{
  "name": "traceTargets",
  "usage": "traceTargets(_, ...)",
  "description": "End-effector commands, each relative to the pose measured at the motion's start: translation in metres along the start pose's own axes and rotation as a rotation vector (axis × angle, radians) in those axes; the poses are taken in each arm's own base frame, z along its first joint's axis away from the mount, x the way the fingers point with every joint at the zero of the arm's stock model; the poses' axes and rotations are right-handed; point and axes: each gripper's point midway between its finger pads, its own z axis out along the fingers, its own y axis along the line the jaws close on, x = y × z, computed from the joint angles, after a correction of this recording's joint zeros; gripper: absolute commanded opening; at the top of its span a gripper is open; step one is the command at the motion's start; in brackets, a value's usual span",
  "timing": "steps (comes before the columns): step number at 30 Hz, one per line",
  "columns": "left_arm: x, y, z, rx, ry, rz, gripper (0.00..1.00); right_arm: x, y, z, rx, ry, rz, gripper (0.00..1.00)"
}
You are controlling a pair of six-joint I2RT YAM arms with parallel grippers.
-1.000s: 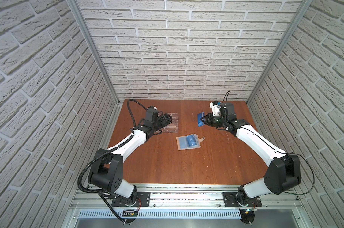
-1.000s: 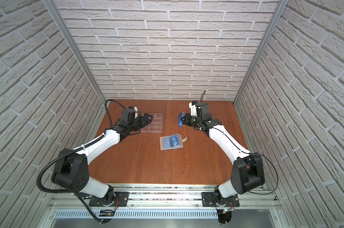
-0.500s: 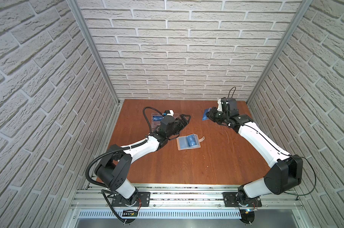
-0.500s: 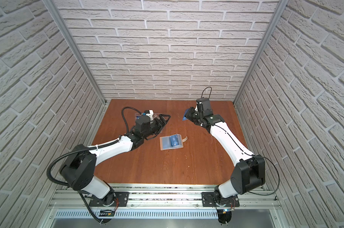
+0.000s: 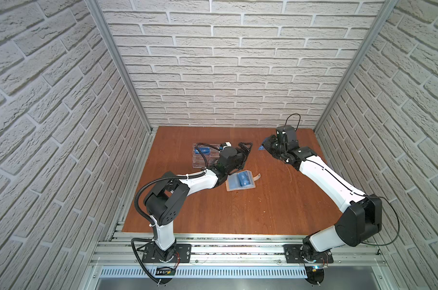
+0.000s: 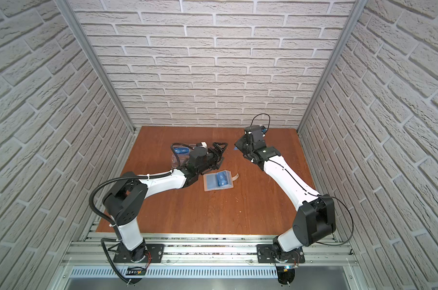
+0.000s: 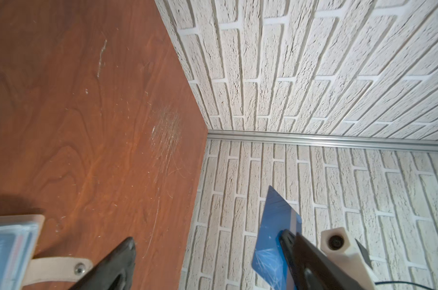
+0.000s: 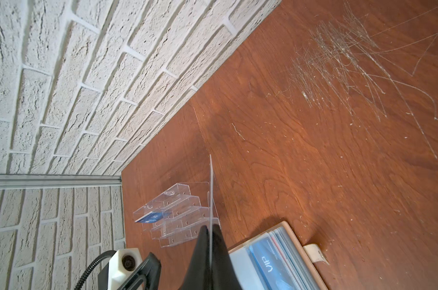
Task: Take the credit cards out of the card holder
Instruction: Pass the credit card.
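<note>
- Three blue credit cards are in sight; the held card [image 7: 275, 221] is pinched in my right gripper [image 8: 209, 232], jaws shut tight on it, raised off the table [image 5: 238, 218] near the back wall [image 5: 225, 88]
- The VIP card [image 5: 243, 178] sits in a clear sleeve of the card holder [image 5: 231, 185], which lies open at mid-table
- The racked card [image 5: 203, 151] rests in the rearmost tier of the acrylic rack [image 5: 200, 162], just behind the holder on my left side
- My left gripper [image 5: 246, 147] hangs with jaws spread wide and empty, between the rack and the held card
</note>
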Motion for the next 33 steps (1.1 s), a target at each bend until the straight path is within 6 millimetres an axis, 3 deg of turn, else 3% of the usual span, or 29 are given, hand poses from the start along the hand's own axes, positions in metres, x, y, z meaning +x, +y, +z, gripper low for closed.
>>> traceTargets(1, -0.006, -0.024, 0.005, 0.096, -0.048, -0.076, 0.92, -0.002, 0.003, 0.01, -0.022, -0.054, 0.041, 0.06)
traceTargets(7, -0.011, -0.019, 0.016, 0.124, -0.084, -0.137, 0.81, 0.005, -0.002, 0.021, -0.039, -0.056, 0.076, 0.06)
traceTargets(12, -0.001, -0.019, 0.028, 0.152, -0.072, -0.185, 0.72, 0.01, -0.005, 0.026, -0.047, -0.053, 0.097, 0.06)
traceTargets(20, 0.012, -0.02, 0.037, 0.169, -0.064, -0.216, 0.67, 0.015, -0.002, 0.036, -0.116, -0.065, 0.146, 0.06)
traceTargets(27, 0.008, -0.02, 0.036, 0.186, -0.086, -0.231, 0.59, 0.019, -0.002, 0.04, -0.176, -0.08, 0.198, 0.06)
traceTargets(33, 0.005, -0.021, 0.035, 0.206, -0.097, -0.236, 0.45, 0.022, -0.004, 0.042, -0.19, -0.072, 0.222, 0.06)
